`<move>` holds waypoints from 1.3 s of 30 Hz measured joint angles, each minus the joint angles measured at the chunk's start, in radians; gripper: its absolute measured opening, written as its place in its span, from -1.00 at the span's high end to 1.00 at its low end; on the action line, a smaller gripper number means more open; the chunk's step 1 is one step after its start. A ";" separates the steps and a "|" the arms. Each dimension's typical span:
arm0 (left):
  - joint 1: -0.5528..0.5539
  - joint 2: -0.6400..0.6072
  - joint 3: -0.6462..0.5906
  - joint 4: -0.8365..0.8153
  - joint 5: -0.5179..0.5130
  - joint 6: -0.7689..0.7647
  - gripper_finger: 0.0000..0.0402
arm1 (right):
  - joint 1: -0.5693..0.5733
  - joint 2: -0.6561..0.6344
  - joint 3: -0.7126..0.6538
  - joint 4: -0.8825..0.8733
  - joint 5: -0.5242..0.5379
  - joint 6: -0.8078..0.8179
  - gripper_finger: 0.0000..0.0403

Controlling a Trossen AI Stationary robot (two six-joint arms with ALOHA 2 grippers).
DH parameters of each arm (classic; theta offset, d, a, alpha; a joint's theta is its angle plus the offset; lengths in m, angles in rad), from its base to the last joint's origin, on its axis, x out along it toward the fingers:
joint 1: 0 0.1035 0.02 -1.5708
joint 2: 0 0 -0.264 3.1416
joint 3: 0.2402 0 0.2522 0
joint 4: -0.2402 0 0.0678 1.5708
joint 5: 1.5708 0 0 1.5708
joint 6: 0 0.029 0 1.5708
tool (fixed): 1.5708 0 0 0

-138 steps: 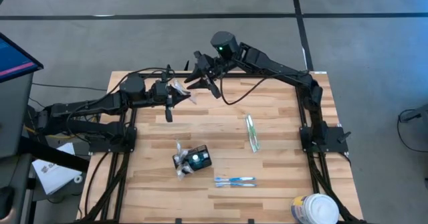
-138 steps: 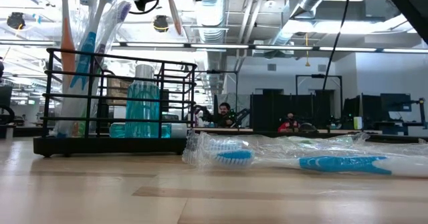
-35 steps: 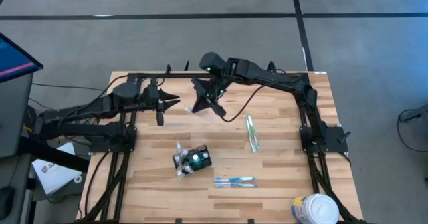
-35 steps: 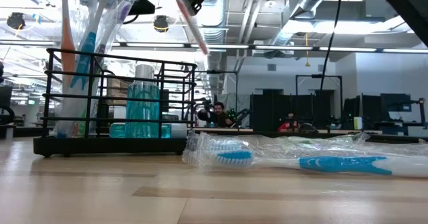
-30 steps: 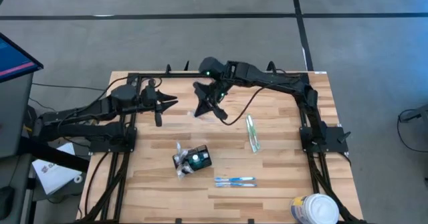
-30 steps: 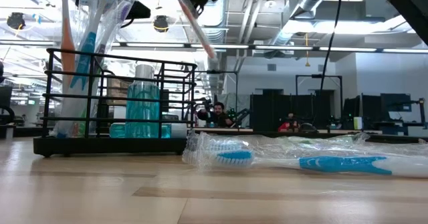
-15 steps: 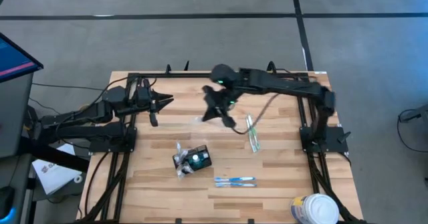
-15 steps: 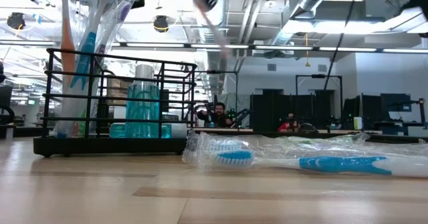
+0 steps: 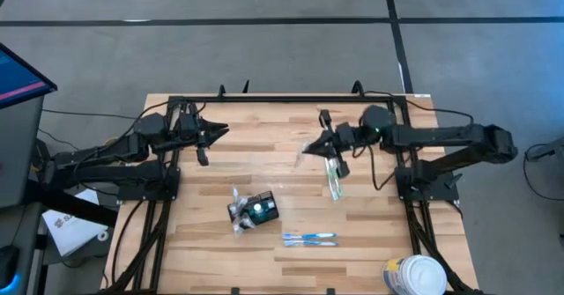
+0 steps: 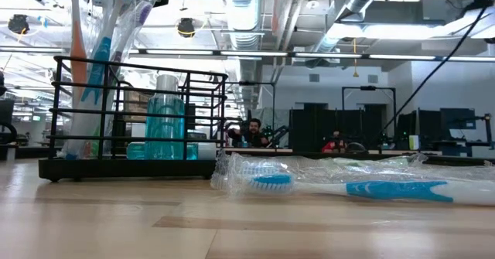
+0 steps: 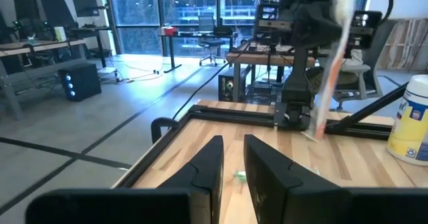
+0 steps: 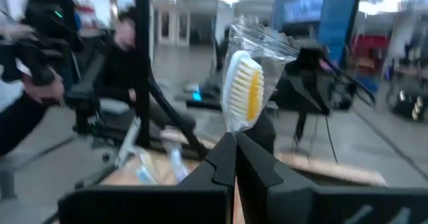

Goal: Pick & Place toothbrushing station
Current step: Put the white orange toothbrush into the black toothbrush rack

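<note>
Small black wire box-shaped toothbrushing station (image 9: 255, 210) standing in the front-middle of the pale slatted wooden table (image 9: 370, 242), upright, already loaded: a cluster of wrapped toothbrushes rising from one end, a clear bottle of teal liquid (image 10: 165, 126) in the middle. Right gripper (image 9: 328, 145) raised above the right-centre of the table, fingers pinched narrow on a plastic-wrapped toothbrush with yellow-and-white bristles (image 12: 243, 93), bristle end up past the fingertips. From that gripper, station well apart, toward the front edge and toward the left arm's side; probably a sweep that way, then a lowering with the brush's long axis near vertical to drop it in among the others. Left gripper (image 9: 201, 136) waiting at the back-left, fingers slightly parted, holding nothing; about as far from the station as the right. On the boards, another wrapped clear-and-green toothbrush (image 9: 331, 175) just below the right gripper, a wrapped pair of blue toothbrushes (image 9: 309, 239) lying crosswise just beside the station on the front side, and a white round tub (image 9: 414, 276) at the front-right corner.
</note>
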 joint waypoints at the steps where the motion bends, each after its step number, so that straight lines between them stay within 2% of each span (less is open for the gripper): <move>1: 0.000 0.000 0.000 0.001 0.000 0.000 0.74 | 0.008 -0.006 -0.035 0.066 0.003 0.005 1.00; 4: 0.000 0.000 0.000 0.001 0.000 0.000 0.74 | 0.031 0.009 -0.094 0.171 0.043 0.029 1.00; 8: 0.000 0.002 0.000 0.001 0.002 0.000 0.74 | 0.052 0.094 -0.105 0.287 0.068 0.042 1.00; 14: 0.000 0.022 0.000 -0.002 0.050 0.000 0.74 | 0.089 0.270 -0.104 0.527 0.060 0.119 1.00; 22: 0.000 0.081 -0.001 0.002 0.061 0.000 0.74 | 0.125 0.400 -0.104 0.732 0.049 0.180 1.00; 35: 0.000 0.129 -0.001 0.054 0.061 0.004 0.74 | 0.158 0.567 -0.010 0.777 0.049 0.207 1.00; 39: 0.000 0.129 -0.001 0.054 0.061 0.004 0.74 | 0.164 0.572 0.003 0.762 0.049 0.190 1.00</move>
